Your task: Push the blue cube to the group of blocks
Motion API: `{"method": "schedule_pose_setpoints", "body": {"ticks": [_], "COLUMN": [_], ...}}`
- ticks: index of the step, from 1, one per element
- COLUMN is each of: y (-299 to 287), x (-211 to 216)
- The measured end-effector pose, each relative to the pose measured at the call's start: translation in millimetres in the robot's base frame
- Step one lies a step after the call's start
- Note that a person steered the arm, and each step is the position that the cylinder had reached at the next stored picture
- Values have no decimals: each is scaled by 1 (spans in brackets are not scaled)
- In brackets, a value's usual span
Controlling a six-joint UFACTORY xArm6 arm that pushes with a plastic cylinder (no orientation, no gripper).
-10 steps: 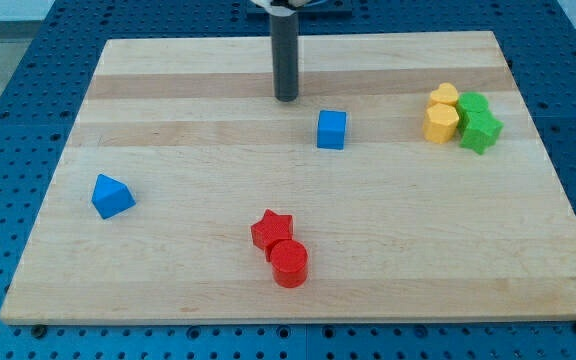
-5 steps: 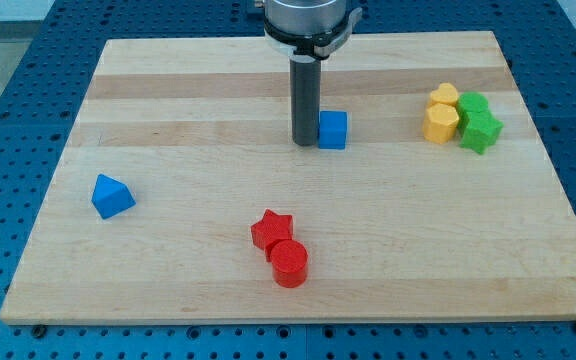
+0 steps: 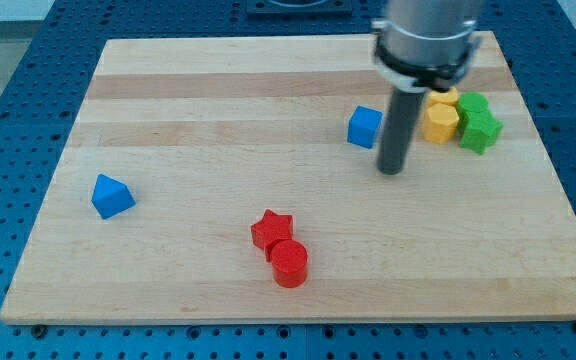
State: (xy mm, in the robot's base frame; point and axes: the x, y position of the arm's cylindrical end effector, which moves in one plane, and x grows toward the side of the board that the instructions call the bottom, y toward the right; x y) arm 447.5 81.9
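Camera view, pale wooden board [image 3: 168, 100], blue cube [image 3: 365, 127] upper centre-right, my tip [image 3: 392, 168] just lower right of it, plain rod gripping nothing, yellow blocks [image 3: 440, 115] and green blocks [image 3: 478, 121] clustered upper right, apart from cube.

My one camera looks steeply down from the near edge (moderately close) over the whole pale wooden board [image 3: 168, 120].
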Motion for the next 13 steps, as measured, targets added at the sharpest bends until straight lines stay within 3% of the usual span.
{"method": "schedule_pose_setpoints", "body": {"ticks": [2, 3, 7, 10, 13], "y": [-100, -82, 6, -39, 15], "x": [0, -34, -49, -53, -50]}}
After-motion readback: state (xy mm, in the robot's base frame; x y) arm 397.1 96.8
